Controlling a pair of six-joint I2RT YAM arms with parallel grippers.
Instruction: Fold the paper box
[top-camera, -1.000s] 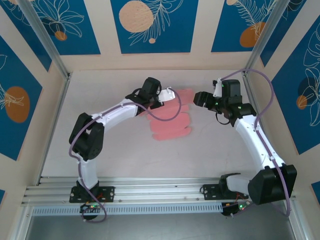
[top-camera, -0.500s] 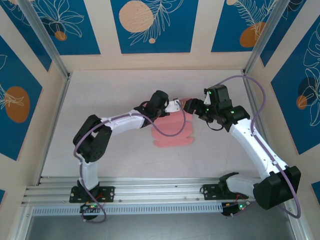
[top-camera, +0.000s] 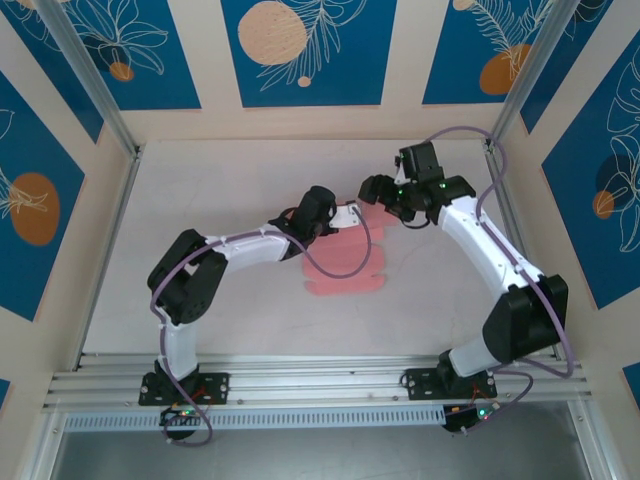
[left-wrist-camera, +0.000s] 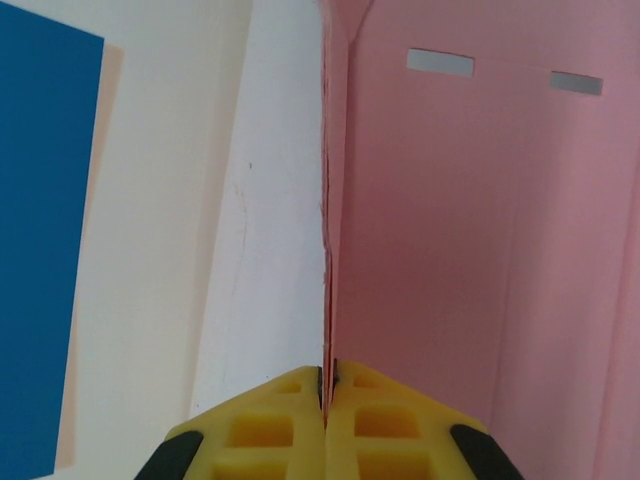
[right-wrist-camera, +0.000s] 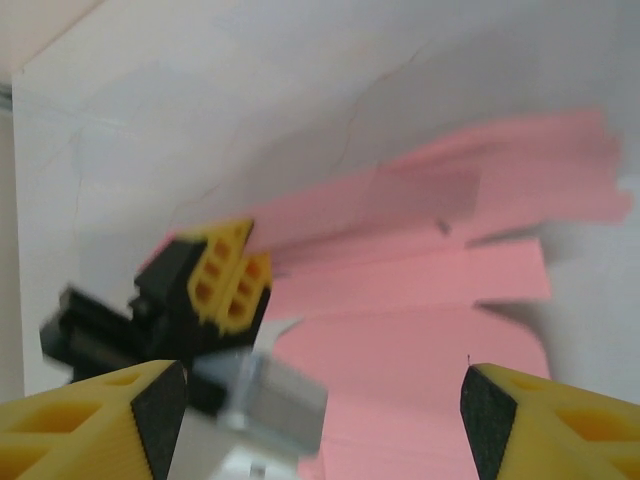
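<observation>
Two hands at paper box (top-camera: 345, 262), lying mostly flat in middle of surface (top-camera: 200, 180). Left hand (left-wrist-camera: 325, 395) clenched on raised card edge. Right hand (top-camera: 372, 190) released, jaws wide, near far end of box.

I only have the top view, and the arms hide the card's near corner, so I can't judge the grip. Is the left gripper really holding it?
Observer: Yes. In the left wrist view, the left gripper is shut on a thin edge of the card.
Operator: And the right one?
Observer: The right gripper is open and grips nothing; the card lies beyond its fingers.
Operator: Any slots for tabs?
Observer: Two narrow slots are cut in the panel beside the pinched edge.
</observation>
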